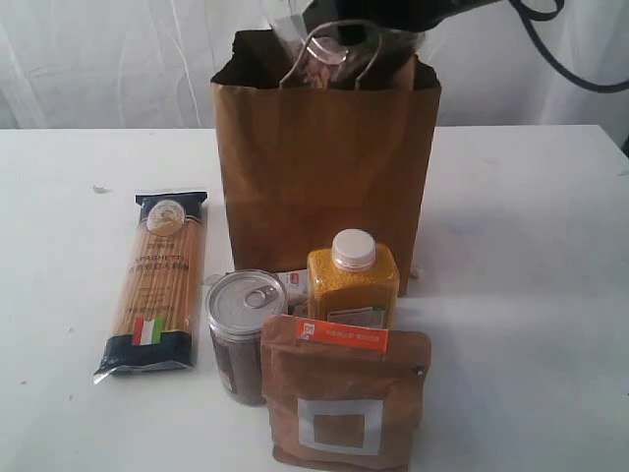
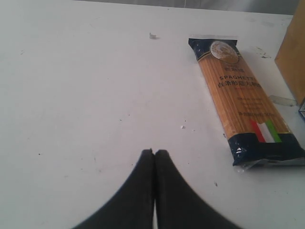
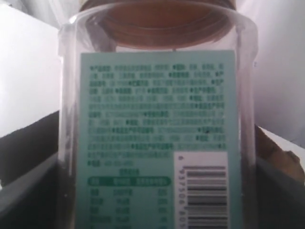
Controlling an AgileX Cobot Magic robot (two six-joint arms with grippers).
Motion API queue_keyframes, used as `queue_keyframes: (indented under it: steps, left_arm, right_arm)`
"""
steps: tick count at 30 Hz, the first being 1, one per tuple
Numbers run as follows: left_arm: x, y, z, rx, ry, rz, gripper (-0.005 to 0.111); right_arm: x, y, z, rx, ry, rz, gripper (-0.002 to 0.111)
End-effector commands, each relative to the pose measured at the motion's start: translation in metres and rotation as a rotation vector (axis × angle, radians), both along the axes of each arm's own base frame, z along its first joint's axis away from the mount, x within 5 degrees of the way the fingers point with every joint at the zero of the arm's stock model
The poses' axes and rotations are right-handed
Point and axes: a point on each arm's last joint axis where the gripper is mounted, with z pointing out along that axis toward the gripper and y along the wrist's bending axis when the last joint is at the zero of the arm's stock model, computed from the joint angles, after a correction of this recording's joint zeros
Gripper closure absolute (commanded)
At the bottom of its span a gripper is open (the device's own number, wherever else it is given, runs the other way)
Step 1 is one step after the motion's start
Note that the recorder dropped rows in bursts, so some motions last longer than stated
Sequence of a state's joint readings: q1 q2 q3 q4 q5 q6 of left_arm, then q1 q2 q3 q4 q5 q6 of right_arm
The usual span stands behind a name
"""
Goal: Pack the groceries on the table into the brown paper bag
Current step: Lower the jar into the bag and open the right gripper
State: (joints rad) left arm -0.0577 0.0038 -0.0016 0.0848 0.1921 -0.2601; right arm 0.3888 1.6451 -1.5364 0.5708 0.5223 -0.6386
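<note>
The brown paper bag (image 1: 324, 167) stands upright at the middle of the table (image 1: 531, 246). My right gripper (image 1: 383, 15) is shut on the gold-lidded clear jar (image 1: 334, 49) and holds it at the bag's open mouth, between the loop handles. In the right wrist view the jar (image 3: 157, 95) fills the frame, with dark fingers (image 3: 28, 162) on both sides. The spaghetti packet (image 1: 157, 280) lies flat left of the bag. The pull-tab tin (image 1: 246, 310), yellow bottle (image 1: 354, 280) and brown pouch (image 1: 344, 393) stand in front of it. My left gripper (image 2: 155, 151) is shut and holds nothing, low over bare table beside the spaghetti packet (image 2: 243, 100).
A white curtain hangs behind the table. A black cable (image 1: 570, 59) loops at the upper right. A small scrap (image 2: 152, 35) lies on the table beyond the spaghetti. The bag's side (image 2: 293, 62) shows at the edge of the left wrist view.
</note>
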Motion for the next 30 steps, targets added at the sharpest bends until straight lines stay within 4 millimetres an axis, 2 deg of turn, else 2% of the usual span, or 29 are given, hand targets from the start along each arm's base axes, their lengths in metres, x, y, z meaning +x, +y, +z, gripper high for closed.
queue_keyframes:
  steps: [1,13,16,22,30]
  left_arm:
    - [0.000,0.000,0.000,0.000,-0.007,-0.006,0.107]
    - [0.000,0.000,0.000,0.000,-0.007,-0.006,0.107]
    - [0.000,0.000,0.000,0.000,-0.007,-0.006,0.107]
    - [0.000,0.000,0.000,0.000,-0.007,-0.006,0.107]
    - [0.000,0.000,0.000,0.000,-0.007,-0.006,0.107]
  right_arm:
    - [-0.003,0.000,0.006,-0.044,-0.049,0.040,0.089]
    - [-0.004,-0.006,-0.003,-0.234,-0.063,0.090,0.089]
    - [-0.006,-0.006,-0.004,-0.242,-0.046,0.101,0.089]
    - [-0.006,-0.006,-0.005,-0.245,-0.043,0.103,0.077]
    - [-0.006,-0.006,-0.004,-0.241,-0.045,0.100,0.077]
